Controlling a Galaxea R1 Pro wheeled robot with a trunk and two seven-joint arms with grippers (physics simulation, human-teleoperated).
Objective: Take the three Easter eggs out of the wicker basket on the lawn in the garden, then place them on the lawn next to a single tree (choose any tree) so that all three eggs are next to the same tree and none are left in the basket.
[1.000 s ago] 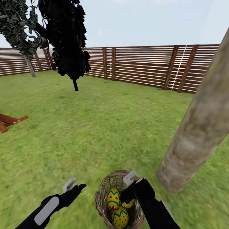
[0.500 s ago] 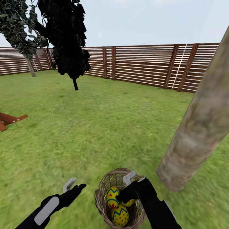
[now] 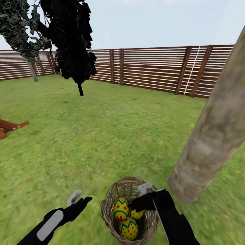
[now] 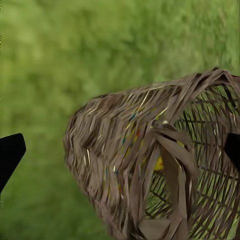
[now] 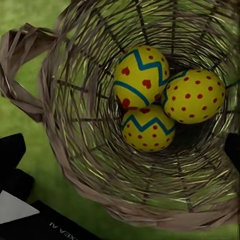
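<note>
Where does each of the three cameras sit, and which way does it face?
Head view: up on the robot, facing forward and down over the lawn, fence and tree; both dark arms show, flanking the wicker basket.
Left wrist view: on the left arm, facing the basket's woven outer side; dark jaw tips at the edges.
Right wrist view: on the right arm, facing into the basket at the Easter eggs; dark jaw tips at the edges.
Shared: all three show the basket.
</note>
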